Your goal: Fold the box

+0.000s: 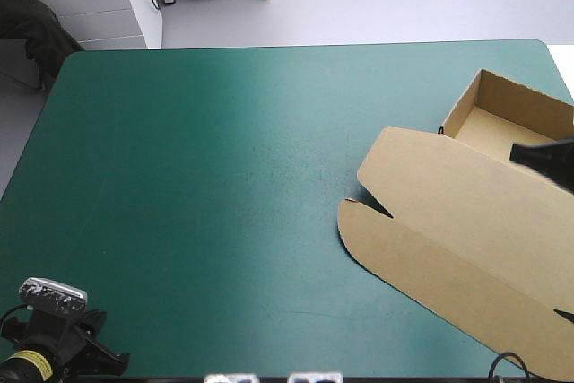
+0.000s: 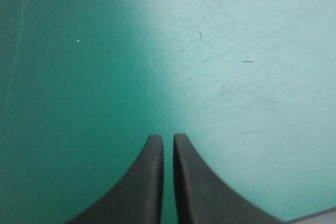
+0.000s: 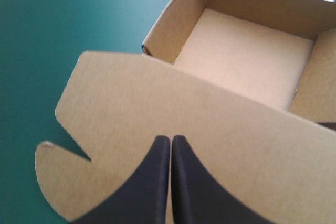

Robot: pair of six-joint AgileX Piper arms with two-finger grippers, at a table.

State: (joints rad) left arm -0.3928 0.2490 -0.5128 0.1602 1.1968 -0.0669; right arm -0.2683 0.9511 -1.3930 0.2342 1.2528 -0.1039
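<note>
Walls of brown box (image 1: 516,123) raised and tucked; lid (image 1: 448,213) flat. Pressed together and empty: left gripper (image 2: 168,141), right gripper (image 3: 170,141). Little apparently left.

Bright, even overhead light in high view; pale sheen across teal-green cover (image 1: 242,105) toward far edge. Thin soft shadow under lid (image 1: 448,195) of brown box (image 1: 516,96). Ahead of left gripper (image 2: 168,139): strong glare one side, dim the other. Box inside evenly lit, right wrist view

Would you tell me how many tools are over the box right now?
1: the right tool, shut, over the flat lid of the box; the left tool is over bare teal-green cover.
</note>
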